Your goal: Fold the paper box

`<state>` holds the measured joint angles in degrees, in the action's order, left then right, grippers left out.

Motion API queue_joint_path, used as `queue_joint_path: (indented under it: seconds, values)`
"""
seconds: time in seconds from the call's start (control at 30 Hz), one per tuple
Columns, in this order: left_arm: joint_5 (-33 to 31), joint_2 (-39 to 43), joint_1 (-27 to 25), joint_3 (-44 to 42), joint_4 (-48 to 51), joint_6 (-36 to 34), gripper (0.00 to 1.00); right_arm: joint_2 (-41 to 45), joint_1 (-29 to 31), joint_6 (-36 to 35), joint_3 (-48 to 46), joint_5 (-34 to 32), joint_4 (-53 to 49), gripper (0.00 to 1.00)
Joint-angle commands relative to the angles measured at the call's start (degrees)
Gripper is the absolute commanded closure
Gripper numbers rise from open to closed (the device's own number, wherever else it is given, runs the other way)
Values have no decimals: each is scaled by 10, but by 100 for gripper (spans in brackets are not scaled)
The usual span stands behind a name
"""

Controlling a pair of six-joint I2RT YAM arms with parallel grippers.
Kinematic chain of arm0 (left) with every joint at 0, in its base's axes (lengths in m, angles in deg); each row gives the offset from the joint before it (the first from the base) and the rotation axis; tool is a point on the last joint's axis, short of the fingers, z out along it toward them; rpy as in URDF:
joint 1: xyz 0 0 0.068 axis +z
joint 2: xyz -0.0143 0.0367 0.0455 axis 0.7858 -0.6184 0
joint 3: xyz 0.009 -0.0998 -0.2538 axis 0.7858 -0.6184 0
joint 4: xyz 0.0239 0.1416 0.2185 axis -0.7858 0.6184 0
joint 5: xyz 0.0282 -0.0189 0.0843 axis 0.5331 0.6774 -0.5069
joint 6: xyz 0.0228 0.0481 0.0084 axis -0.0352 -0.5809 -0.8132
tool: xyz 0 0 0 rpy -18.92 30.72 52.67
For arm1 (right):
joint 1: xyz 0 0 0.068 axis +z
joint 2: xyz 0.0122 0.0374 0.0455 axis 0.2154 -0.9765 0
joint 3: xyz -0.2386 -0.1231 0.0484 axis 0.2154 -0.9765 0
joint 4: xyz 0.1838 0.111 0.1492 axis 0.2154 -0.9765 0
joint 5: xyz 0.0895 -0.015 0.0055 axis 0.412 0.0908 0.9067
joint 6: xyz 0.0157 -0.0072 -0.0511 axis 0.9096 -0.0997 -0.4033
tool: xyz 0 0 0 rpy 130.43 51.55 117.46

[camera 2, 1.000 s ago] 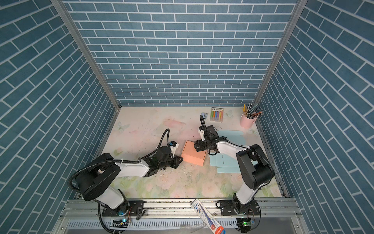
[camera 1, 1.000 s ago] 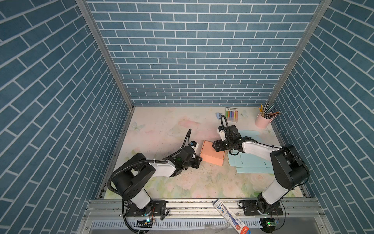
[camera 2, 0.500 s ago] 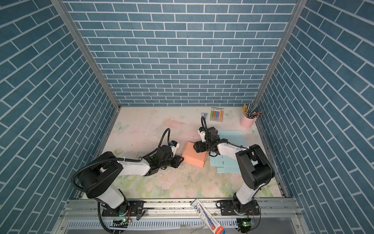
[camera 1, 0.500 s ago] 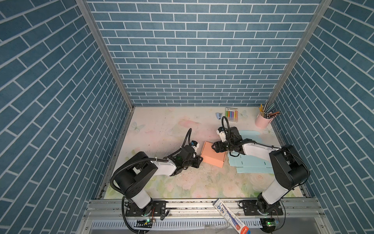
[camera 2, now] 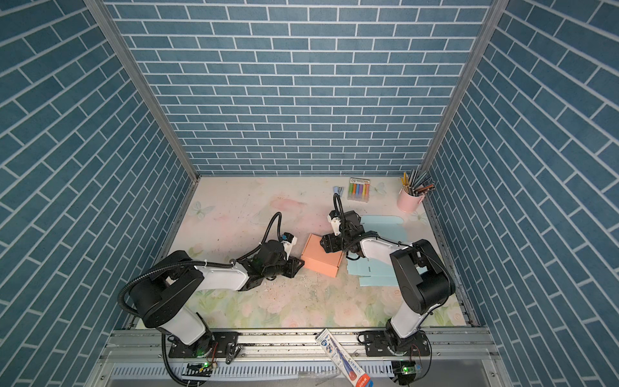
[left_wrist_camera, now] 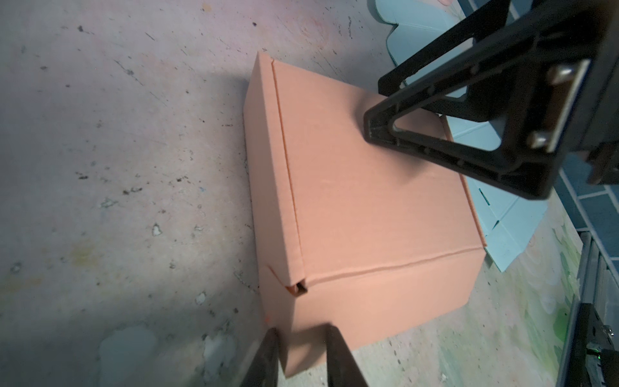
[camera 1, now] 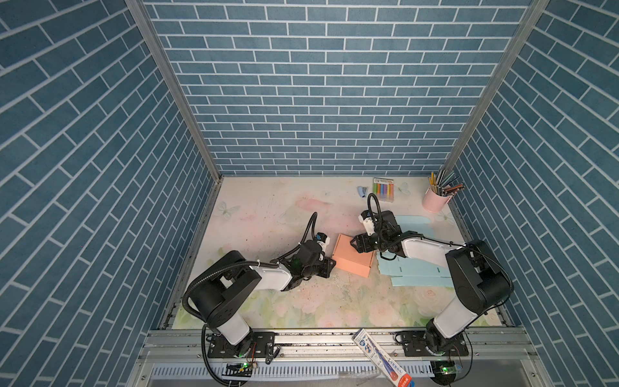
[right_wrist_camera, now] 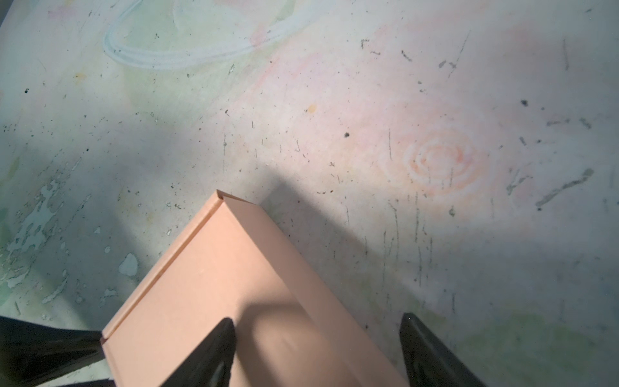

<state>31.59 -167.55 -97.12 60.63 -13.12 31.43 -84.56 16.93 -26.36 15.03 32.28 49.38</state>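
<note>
The paper box (camera 1: 353, 256) (camera 2: 321, 256) is salmon-orange and stands folded and closed in the middle of the table. My left gripper (camera 1: 330, 264) (camera 2: 298, 264) is low at its near-left corner. In the left wrist view its jaws (left_wrist_camera: 301, 331) stand a narrow gap apart, straddling that corner of the box (left_wrist_camera: 368, 207). My right gripper (camera 1: 355, 244) (camera 2: 325, 244) is wide open over the box's far-right edge. One of its fingers (right_wrist_camera: 217, 338) rests on the lid (right_wrist_camera: 207, 301) and the other hangs beyond the side wall. It also shows in the left wrist view (left_wrist_camera: 376, 107).
Flat light blue card sheets (camera 1: 418, 271) lie right of the box under the right arm. A pink cup of pencils (camera 1: 434, 201), a marker pack (camera 1: 383, 189) and a small blue item (camera 1: 361, 191) stand at the back right. A tube (camera 1: 382, 358) lies on the front rail.
The box has turned a little on the table between the two grippers. The right gripper has shifted slightly over the lid. The left gripper stays at the corner.
</note>
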Motion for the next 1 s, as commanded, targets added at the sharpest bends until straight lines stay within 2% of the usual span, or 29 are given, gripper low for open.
queue_joint_path:
  seconds: [0.0,0.27,0.57,0.73,0.97]
  values:
    - [19,9,-12,12,-15,1,74,-9,15,8,-23,11,-49,23]
    - [10,46,-20,10,18,-1,69,-2,15,2,-27,-4,-55,23]
    - [5,47,-25,7,18,9,69,-3,14,2,-26,-8,-56,23]
    - [-6,64,-31,-1,27,11,57,-1,14,2,-30,-8,-55,23]
    - [-14,65,-32,-16,27,12,54,-2,14,2,-28,-10,-55,23]
